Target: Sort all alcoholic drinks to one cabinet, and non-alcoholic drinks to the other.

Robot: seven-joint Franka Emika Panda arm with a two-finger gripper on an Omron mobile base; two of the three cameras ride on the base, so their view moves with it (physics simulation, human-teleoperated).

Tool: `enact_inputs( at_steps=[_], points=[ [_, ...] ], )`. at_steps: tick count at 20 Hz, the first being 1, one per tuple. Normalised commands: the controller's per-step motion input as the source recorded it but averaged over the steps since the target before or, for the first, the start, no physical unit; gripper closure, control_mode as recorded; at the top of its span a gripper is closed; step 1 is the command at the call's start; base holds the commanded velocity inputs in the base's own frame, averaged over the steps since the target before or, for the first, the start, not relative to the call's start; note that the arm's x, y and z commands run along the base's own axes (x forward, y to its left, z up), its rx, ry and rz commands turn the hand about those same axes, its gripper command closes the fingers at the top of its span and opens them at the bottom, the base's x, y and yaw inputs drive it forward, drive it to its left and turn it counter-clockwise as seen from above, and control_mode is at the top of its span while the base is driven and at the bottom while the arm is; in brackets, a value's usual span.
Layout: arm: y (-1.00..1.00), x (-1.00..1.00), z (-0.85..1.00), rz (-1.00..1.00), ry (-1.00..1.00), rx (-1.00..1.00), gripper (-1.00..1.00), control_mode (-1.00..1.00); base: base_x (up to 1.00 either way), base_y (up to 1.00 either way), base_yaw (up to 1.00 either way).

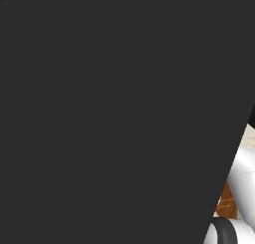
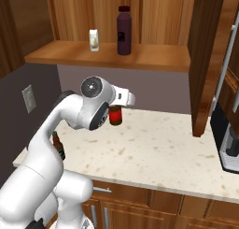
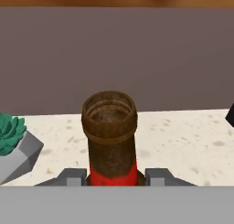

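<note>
Gripper (image 3: pixel 114 176) pinching a beer bottle (image 3: pixel 110 136) above the surface (image 2: pixel 154 148), carton (image 2: pixel 94 40) and purple bottle (image 2: pixel 123 31) already shelved, second beer bottle (image 2: pixel 58 146) waiting.

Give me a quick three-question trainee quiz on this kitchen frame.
1. True or false: the white carton and the purple bottle both stand on the open cabinet shelf.
2. What sits between the finger tips of the hand? A) a carton B) a brown bottle with a red band C) nothing
3. In the hand view, what stands on the counter at the left edge of the picture?

Key: 1 true. 2 B. 3 a green plant in a grey pot.
</note>
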Motion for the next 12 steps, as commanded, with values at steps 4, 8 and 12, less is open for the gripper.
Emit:
enact_inputs(
  at_steps=[4, 8, 12],
  points=[
    [0.09, -0.21, 0.24, 0.03, -0.02, 0.00, 1.00, -1.00, 0.00, 0.00, 0.00],
    [0.09, -0.24, 0.22, 0.04, -0.02, 0.00, 1.00, -1.00, 0.00, 0.00, 0.00],
    [0.09, -0.25, 0.22, 0.04, -0.02, 0.00, 1.00, -1.00, 0.00, 0.00, 0.00]
  ],
)
